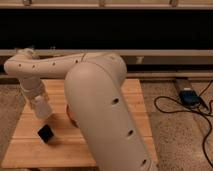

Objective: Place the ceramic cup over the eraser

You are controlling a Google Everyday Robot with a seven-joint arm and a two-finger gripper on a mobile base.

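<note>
Plainly the cup (pixel 43 110) is at the end of the arm. It shows as a small white tapered shape just under the hand (pixel 39 102), over the left part of the wooden counter (pixel 134 96). The hand reaches down from the wrist at the far left, and the arm's big near link blocks the middle of the counter. I cannot tell whether the hand is clamped on the cup or only close around it, because the two white shapes run together. I also cannot tell whether the cup's base touches the wood.

The eraser (pixel 46 133) is a small black block lying on the counter nearer the camera. It is near the cup, apart from it and a little to the right.

The cup is probably stiff and light, with a smooth glaze that could slip, and it would chip if dropped or knocked. A squeeze across its wall near the wider end looks like the safest hold, and a firm grip is better than a hard one. It has to go mouth down to cover the eraser, so it should be centred and lowered gently. The block looks light enough for a rim to nudge aside.
</note>
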